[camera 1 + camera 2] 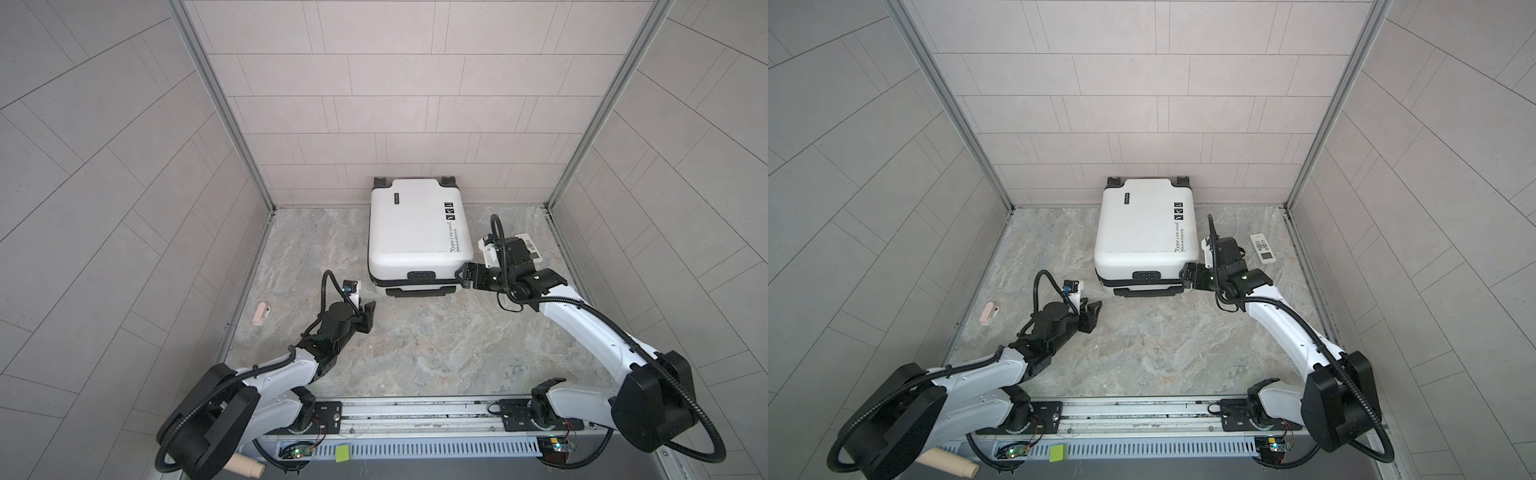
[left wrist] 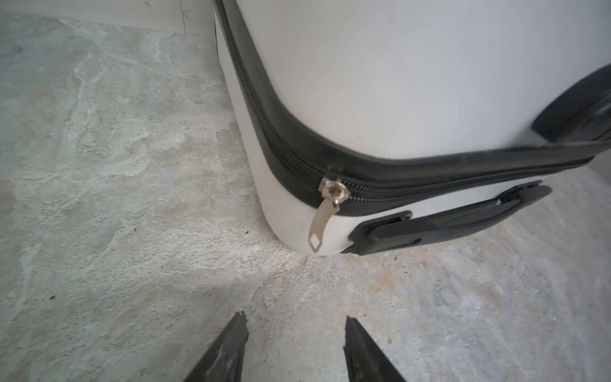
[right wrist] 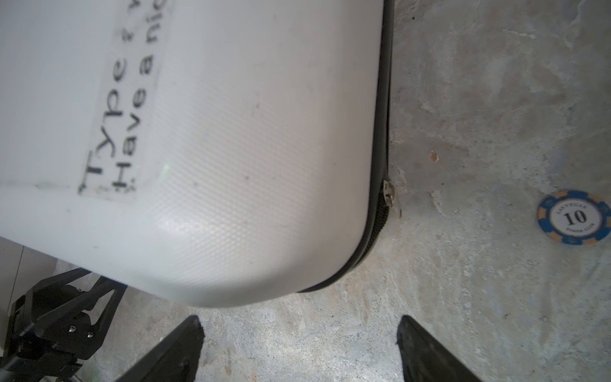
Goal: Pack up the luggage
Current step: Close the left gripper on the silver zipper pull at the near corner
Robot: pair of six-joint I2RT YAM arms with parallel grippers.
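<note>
The luggage is a white hard-shell suitcase lying flat and closed against the back wall. A black zipper band runs round its side. My left gripper hovers open over bare floor just short of the near left corner, with nothing between its fingers. A silver zipper pull hangs at that corner of the luggage. My right gripper stands wide open and empty at the near right corner of the luggage. A second zipper slider sits on the band there.
A white remote control lies on the floor right of the right wrist. A blue poker chip lies near that corner. A pink object sits on the floor near the left wall. A black carry handle faces the front.
</note>
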